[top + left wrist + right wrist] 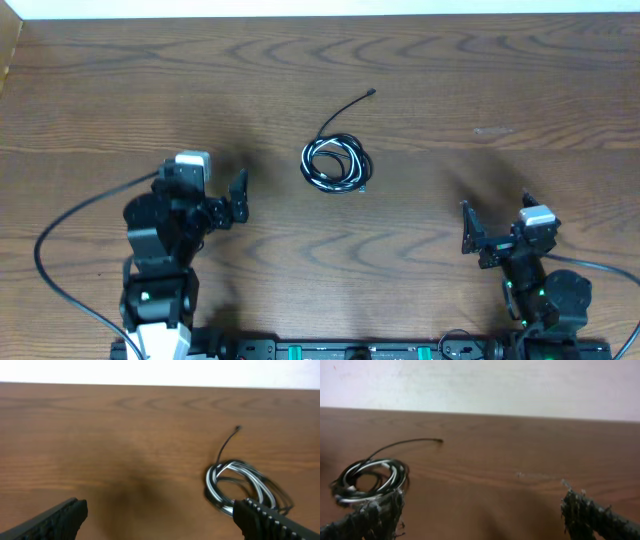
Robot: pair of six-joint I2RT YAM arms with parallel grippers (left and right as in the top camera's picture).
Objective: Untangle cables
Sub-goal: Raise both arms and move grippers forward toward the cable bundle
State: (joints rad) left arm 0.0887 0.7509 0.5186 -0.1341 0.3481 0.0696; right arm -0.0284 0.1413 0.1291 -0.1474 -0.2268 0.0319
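Step in hand, by judgement: opening approach; nothing grasped yet.

Cables [337,164]: white and black cords coiled in one tight bundle on surface [480,90], one black plug end trailing up and away from coil.

Left tool [238,198]: fingers spread, empty; bundle ahead and to its right, well apart.

Right tool [466,228]: fingers spread, empty; bundle ahead and to its left, well apart.

Next move likely calls for one tool pinning coil edge, other pinching loose black end and drawing it out.
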